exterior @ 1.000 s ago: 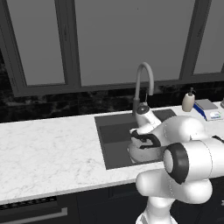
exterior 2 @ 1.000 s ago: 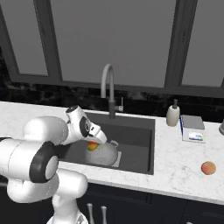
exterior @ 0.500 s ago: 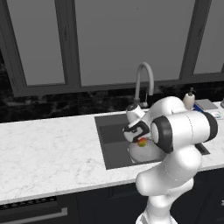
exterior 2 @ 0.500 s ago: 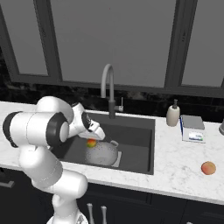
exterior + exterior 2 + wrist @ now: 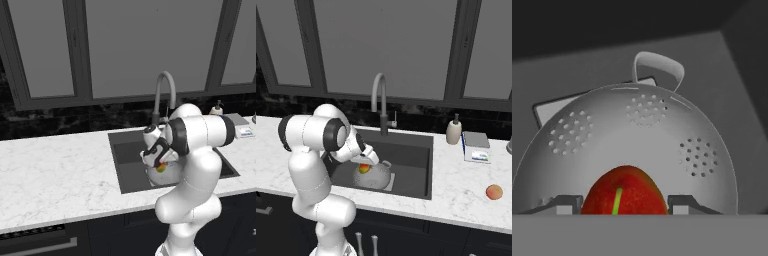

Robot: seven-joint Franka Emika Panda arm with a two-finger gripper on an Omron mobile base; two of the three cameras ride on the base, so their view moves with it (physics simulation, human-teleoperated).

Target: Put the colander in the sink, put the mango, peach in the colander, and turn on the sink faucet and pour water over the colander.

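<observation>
Colander (image 5: 375, 176) sits on the floor of the sink (image 5: 416, 170), upright, one loop handle pointing toward the far wall in the hand view, so step one looks done. The tool (image 5: 624, 205) is partway open with its two tips either side of the mango (image 5: 624, 192); the fruit fills the gap between them, so it reads as clamped on the mango rather than loose, held over the colander's bowl. In the right base view the mango (image 5: 364, 169) shows at the colander's 10 o'clock rim edge, tucked under the hand, and in the left base view it peeks out just below the tool (image 5: 159, 161). Whether the fruit is touching the bowl's inner wall or hanging just above it can't be told from these angles. The hand is tilted down into the sink, which makes sense: a drop from low inside the rim keeps a round fruit from bouncing out. The peach (image 5: 494, 192) is well apart on the tabletop (image 5: 466, 195), at about 3 o'clock of the sink, past a pump bottle (image 5: 454, 131) and a small scale-like box (image 5: 475, 147); it is untouched. The faucet (image 5: 380, 102) stands at the sink's 12 o'clock edge, spout arching over the basin, no stream running. Judgement: mid-placement of the mango; peach fetch and faucet lever are not yet done.
</observation>
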